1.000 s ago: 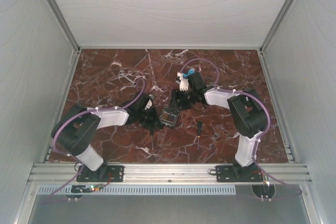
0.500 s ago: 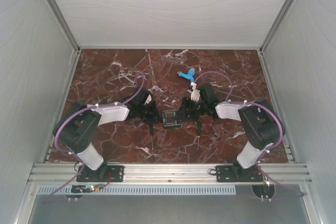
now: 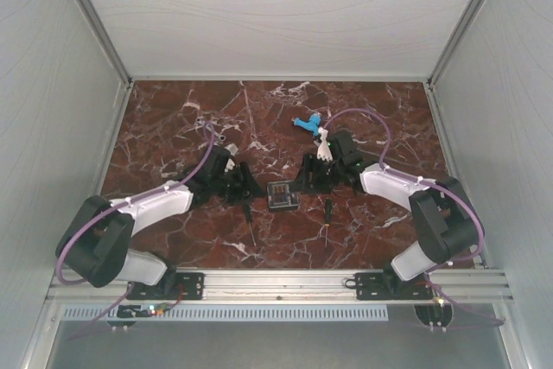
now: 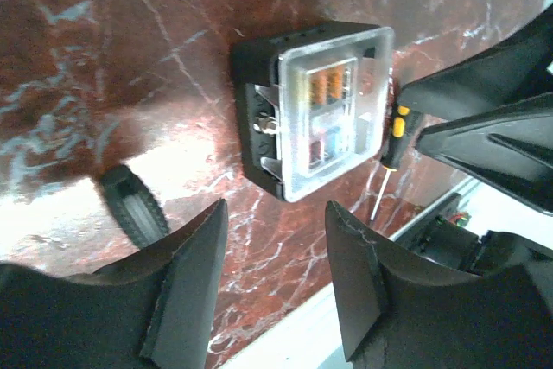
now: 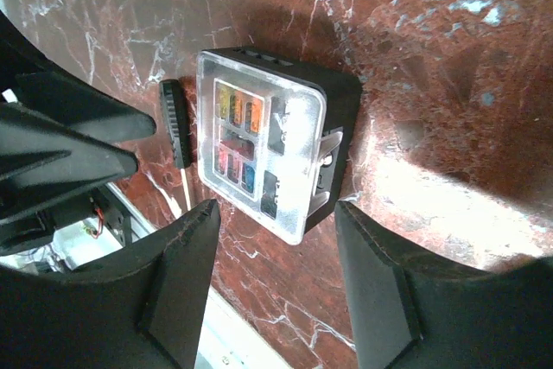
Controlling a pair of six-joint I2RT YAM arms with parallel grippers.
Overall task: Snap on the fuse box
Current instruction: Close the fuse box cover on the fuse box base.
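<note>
Since the clear lid (image 4: 337,84) already lies on the black tray (image 4: 246,62) of the fuse box (image 3: 281,195), the step in hand looks like the pressing-home itself, or the check that follows it. Whether the catches have clicked I cannot tell (the lid seems to overhang one side of the tray a little, which may only be the angle). The box sits flat near the middle of the bench (image 3: 173,127), between the two arms. The left pincer (image 4: 275,287) is spread with nothing between its fingers and hangs just short of the box. The right pincer (image 5: 276,278) is likewise spread and empty, facing the box from the other side. If the lid is not seated, the next move calls for one pincer to steady the tray while the other bears down squarely on the lid, so that it goes down level and does not tip.

Room is tight at the sides. The left screwdriver (image 3: 248,218) and the right screwdriver (image 3: 327,213) lie near the box, one on each flank, both running toward the near rail (image 3: 276,283). The blue piece (image 3: 304,122) lies well apart at the back, where the marble gives the arms a freer way out.
</note>
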